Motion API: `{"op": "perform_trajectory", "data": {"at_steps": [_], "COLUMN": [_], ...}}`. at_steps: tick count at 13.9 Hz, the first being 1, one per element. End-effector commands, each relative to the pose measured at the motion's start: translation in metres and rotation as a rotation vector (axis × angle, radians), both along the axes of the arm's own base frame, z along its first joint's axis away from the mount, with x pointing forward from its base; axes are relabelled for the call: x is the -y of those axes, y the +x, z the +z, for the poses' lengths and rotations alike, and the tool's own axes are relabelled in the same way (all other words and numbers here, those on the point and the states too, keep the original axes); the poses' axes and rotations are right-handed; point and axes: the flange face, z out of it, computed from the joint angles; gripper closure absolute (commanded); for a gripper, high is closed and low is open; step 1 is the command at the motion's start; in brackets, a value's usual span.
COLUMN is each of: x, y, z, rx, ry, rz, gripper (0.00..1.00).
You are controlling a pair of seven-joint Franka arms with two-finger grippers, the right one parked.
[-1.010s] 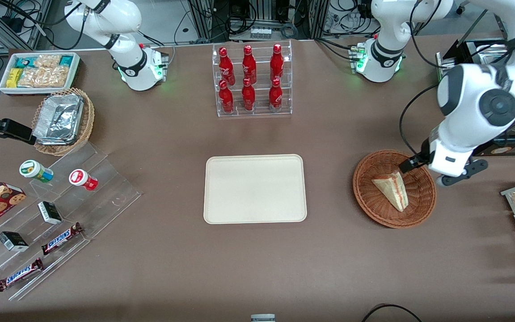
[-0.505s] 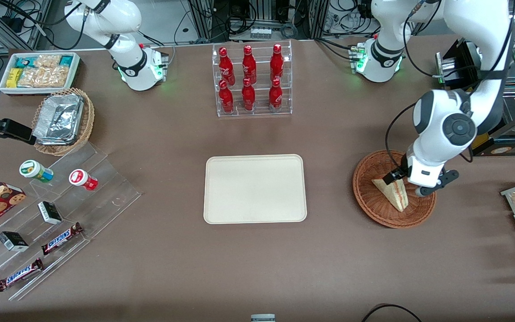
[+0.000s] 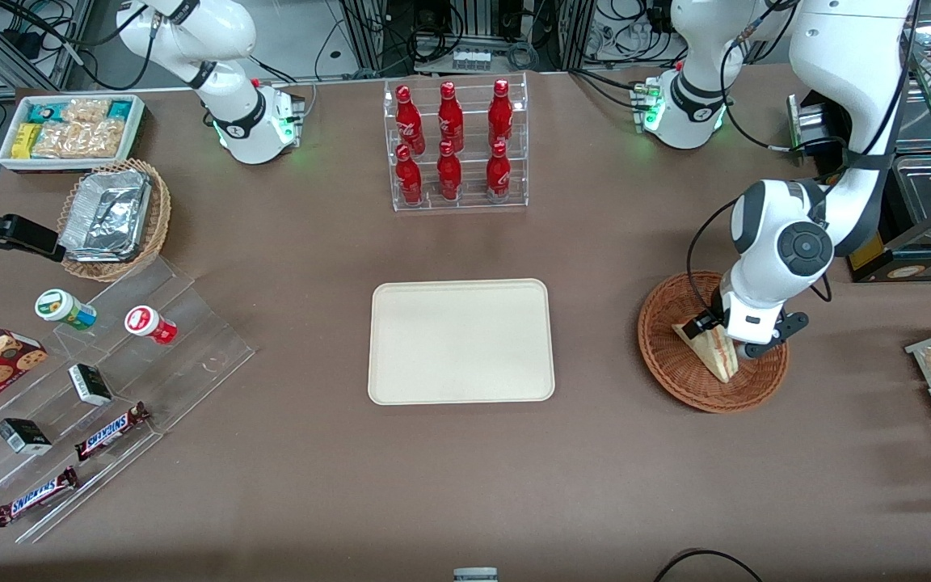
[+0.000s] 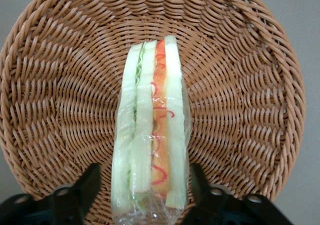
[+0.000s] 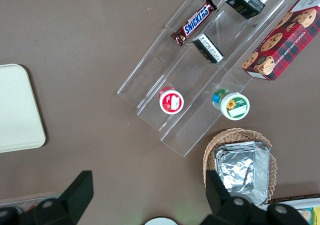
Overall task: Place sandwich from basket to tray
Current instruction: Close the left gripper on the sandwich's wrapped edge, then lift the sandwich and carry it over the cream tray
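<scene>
2 fingers (image 4: 85, 187) astride wrapped sandwich (image 4: 150, 135)

Sandwich (image 3: 712, 352) wide end (in basket (image 3: 676, 372)) hidden under end effector (image 3: 726, 333).

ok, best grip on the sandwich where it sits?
From above, fingers on the two flat bread faces. The sandwich stands on edge in the basket, filling edge up, and the open gripper already straddles its wide end.
</scene>
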Motion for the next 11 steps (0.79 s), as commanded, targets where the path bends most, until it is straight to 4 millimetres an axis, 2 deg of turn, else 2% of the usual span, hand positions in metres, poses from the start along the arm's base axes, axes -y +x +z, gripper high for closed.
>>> {"op": "perform_trajectory", "data": {"at_steps": [1,3,7,8,11], "x": [0.001,-0.001,0.006,0.014,0.065], "y": [-0.001,-0.001,0.006,0.007,0.006], "z": [0.004,0.007,0.034,0.043,0.067], "rx": [0.019,0.019,0.002,0.0,-0.022], "ry": [0.012,0.013,0.047,0.053,0.095], "rz": [0.011,0.01,-0.03,-0.047,-0.156], "gripper": [1.0,1.0,1.0,1.0,1.0]}}
